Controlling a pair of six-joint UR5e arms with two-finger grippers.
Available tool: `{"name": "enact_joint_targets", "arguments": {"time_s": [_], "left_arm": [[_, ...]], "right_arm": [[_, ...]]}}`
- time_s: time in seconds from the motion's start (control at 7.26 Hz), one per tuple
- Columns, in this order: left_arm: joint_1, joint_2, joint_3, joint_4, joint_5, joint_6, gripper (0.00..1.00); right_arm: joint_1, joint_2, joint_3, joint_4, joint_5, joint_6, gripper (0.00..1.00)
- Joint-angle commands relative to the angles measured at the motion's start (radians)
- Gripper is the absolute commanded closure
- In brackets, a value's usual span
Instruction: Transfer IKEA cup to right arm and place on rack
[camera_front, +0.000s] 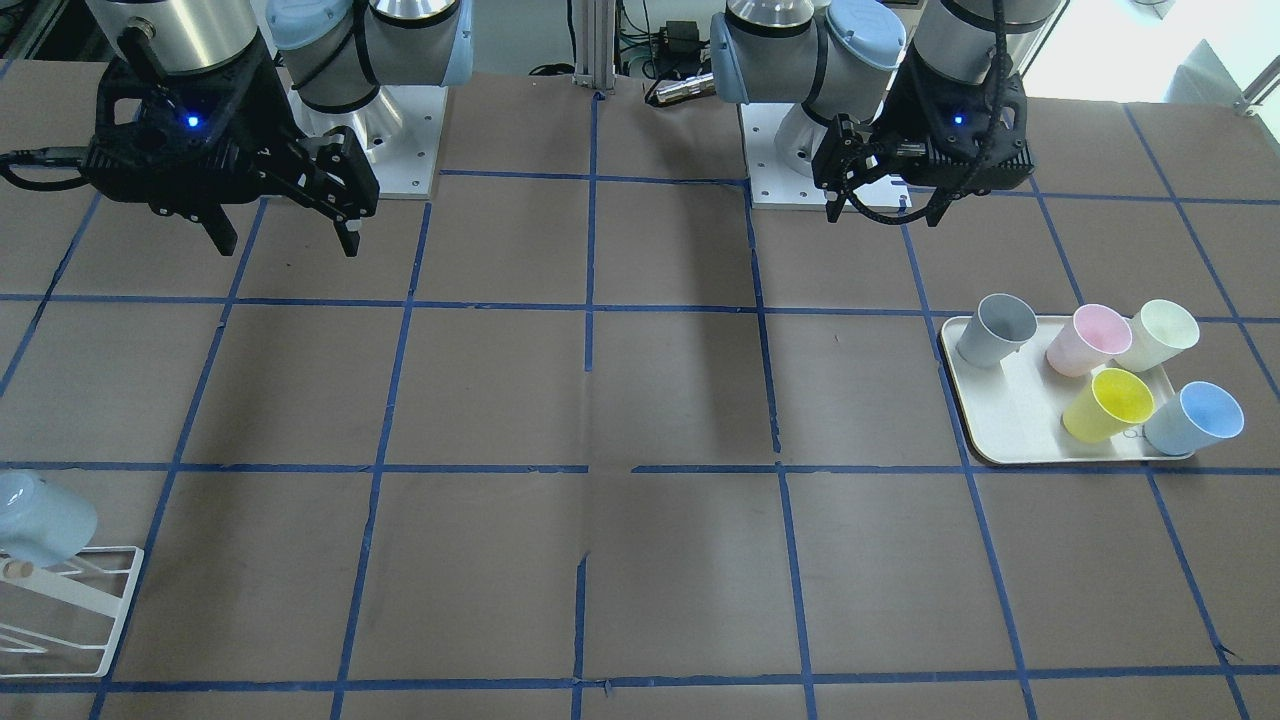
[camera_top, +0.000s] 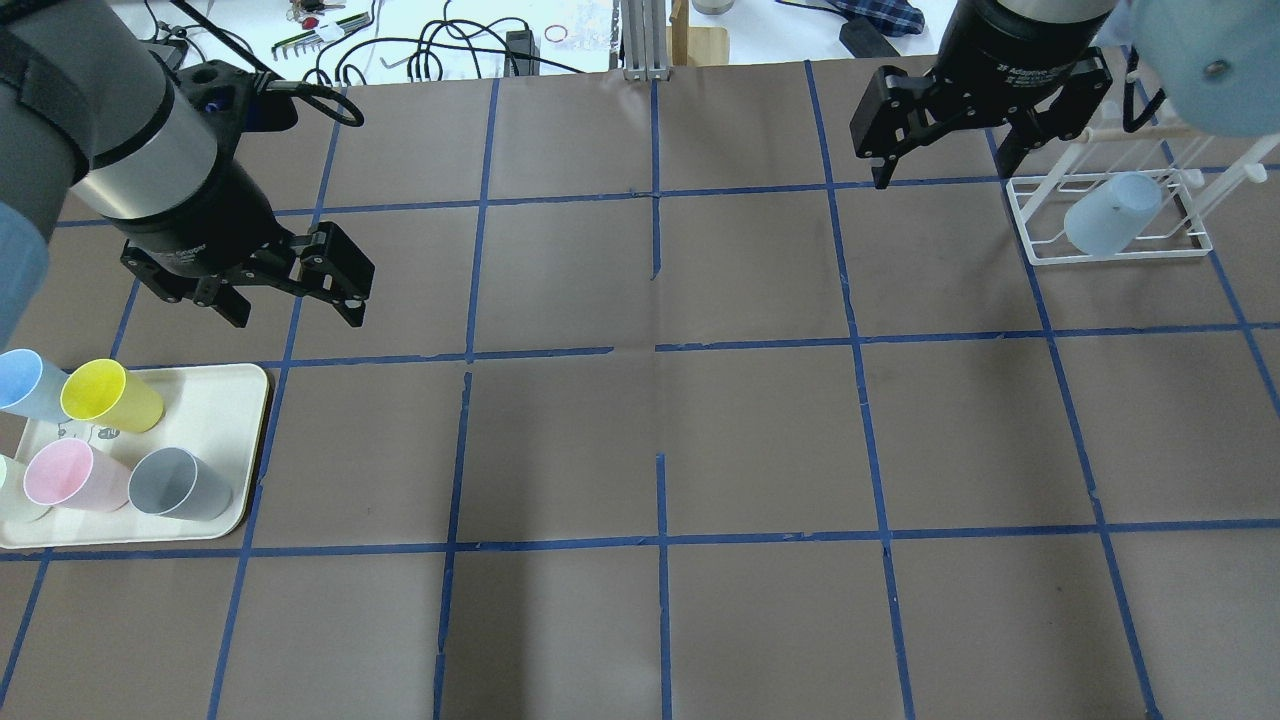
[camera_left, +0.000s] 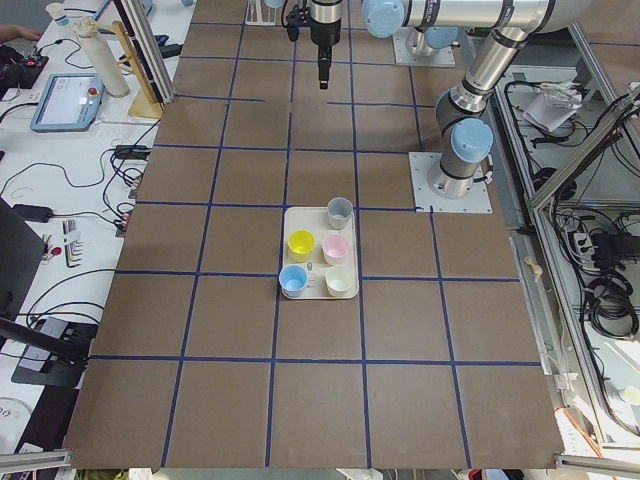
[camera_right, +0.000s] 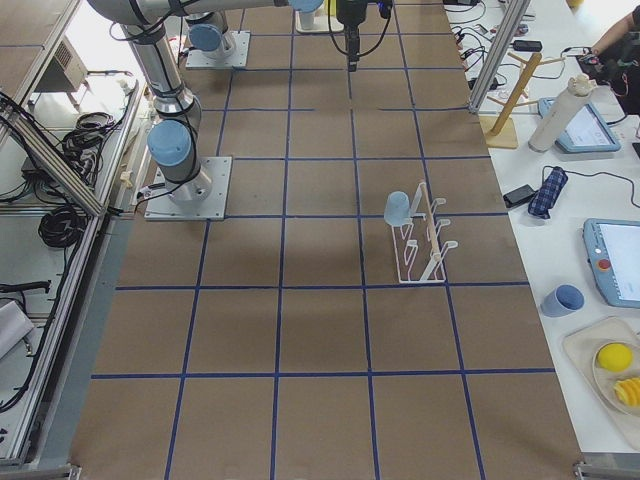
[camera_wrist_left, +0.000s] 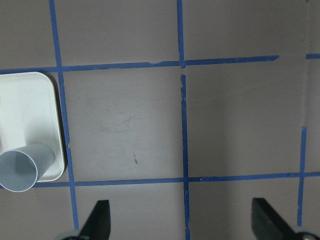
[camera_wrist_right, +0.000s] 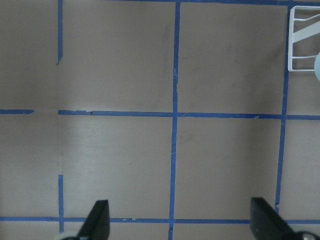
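IKEA cup (camera_top: 1112, 212): sits tilted on a rod of the rack (camera_top: 1120, 257), at the far right of the worktop (camera_top: 660, 440).
Right tool (camera_top: 945, 170): jaws spread wide, holding nothing, above the worktop just left of the rack.
Left tool (camera_top: 297, 315): jaws also wide apart (nothing between them), hovering just beyond the cream tray (camera_top: 220, 400).
Tray: at the left edge, carrying a blue cup (camera_top: 25, 385), yellow cup (camera_top: 110, 395), pink cup (camera_top: 70, 475), grey cup (camera_top: 180, 483) and pale cup (camera_front: 1160, 333).
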Motion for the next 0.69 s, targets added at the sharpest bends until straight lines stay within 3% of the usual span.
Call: {"name": "enact_joint_targets", "arguments": {"time_s": [0.0,0.55], "left_arm": [[0.000,-0.001,0.000,0.004,0.001,0.000,0.00],[0.002,-0.001,0.000,0.004,0.001,0.001,0.00]], "right_arm": [[0.001,0.003,0.000,-0.009,-0.003,0.006,0.00],[0.001,-0.002,0.003,-0.001,-0.001,0.002,0.00]]}}
